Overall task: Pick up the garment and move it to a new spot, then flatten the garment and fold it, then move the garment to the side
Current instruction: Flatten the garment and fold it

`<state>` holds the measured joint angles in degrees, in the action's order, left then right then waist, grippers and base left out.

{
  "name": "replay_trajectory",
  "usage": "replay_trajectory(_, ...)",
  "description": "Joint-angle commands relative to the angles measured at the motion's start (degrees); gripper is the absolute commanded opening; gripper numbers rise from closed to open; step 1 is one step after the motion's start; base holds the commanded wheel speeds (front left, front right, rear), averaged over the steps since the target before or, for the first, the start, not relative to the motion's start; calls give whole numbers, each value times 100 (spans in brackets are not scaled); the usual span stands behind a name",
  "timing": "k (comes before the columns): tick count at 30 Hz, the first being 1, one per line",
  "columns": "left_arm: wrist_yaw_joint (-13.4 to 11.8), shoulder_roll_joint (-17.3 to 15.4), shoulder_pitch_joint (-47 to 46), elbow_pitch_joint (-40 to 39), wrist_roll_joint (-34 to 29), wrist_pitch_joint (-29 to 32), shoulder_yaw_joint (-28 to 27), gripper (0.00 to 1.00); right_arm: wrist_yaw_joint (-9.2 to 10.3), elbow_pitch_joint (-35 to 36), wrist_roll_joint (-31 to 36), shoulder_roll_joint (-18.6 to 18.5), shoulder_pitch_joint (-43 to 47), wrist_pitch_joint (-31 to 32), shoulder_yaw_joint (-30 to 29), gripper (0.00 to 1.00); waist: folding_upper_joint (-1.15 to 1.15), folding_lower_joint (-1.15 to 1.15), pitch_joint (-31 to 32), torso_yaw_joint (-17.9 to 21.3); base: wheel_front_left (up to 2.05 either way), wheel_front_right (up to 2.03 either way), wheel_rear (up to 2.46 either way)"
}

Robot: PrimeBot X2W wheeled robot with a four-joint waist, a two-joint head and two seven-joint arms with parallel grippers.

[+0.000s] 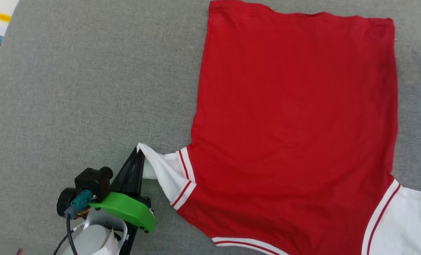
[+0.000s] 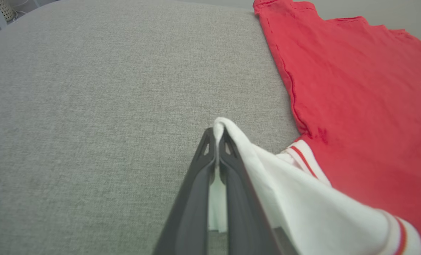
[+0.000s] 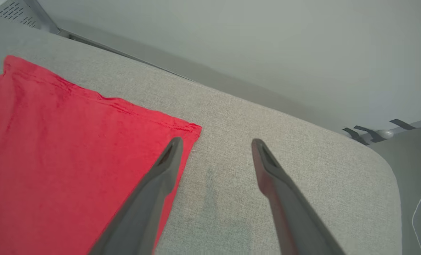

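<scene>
- My left gripper at 8 o'clock is clamped on the white sleeve, probably to tug it flat.
- The garment lies spread plain-side up on the grey cushion, centre to 3 o'clock.
- My right gripper hangs with fingers wide apart by the garment's edge, holding nothing.

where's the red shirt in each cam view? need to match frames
Head view: shirt spans centre and right, hem at top; left end effector pinches its white sleeve at lower left.
Left wrist view: shirt on the right side, sleeve running down to the shut fingers.
Right wrist view: shirt in the left half, hem corner beside the open right end effector.
Shared landmark: the grey cushion under it.
</scene>
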<state>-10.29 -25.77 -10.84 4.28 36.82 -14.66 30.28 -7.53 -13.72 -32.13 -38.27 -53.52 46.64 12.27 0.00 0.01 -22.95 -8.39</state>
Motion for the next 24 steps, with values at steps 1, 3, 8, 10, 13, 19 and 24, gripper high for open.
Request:
replay_trajectory(1, 40, 82, -138, -45, -104, -34, -17, 0, 4, -210, -84, 7, -240, 250, 104, 100, 0, -1, -544, -439, 0, 0, 0)
replay_trajectory(3, 69, 164, -191, -85, -178, -34, -40, 0, 4, -545, -104, 0, -551, 640, 254, 100, 0, -1, -684, -516, 0, 0, 0)
replay_trajectory(8, 181, 374, -289, -92, -355, -34, -123, 0, 4, -1150, -171, 136, -1028, 1077, 435, 100, 0, -1, -988, -704, 0, 0, 0)
replay_trajectory(10, 229, 439, -331, -83, -438, -34, -146, 0, 4, -1331, -140, 170, -1122, 1093, 493, 100, 0, -1, -1108, -763, 0, 0, 0)
replay_trajectory(13, 309, 546, -407, -71, -538, -34, -185, 0, 4, -1609, -11, 145, -1135, 1044, 633, 100, 0, -1, -1236, -849, 0, 0, 0)
replay_trajectory(19, 453, 729, -459, -38, -695, -34, -301, 0, 4, -2169, -91, 187, -777, 944, 807, 100, 0, -1, -1324, -913, 0, 0, 0)
replay_trajectory(24, 525, 799, -451, -30, -821, -34, -390, 0, 4, -2226, -178, 124, -684, 731, 971, 0, 0, -1, -1293, -874, 0, 0, 0)
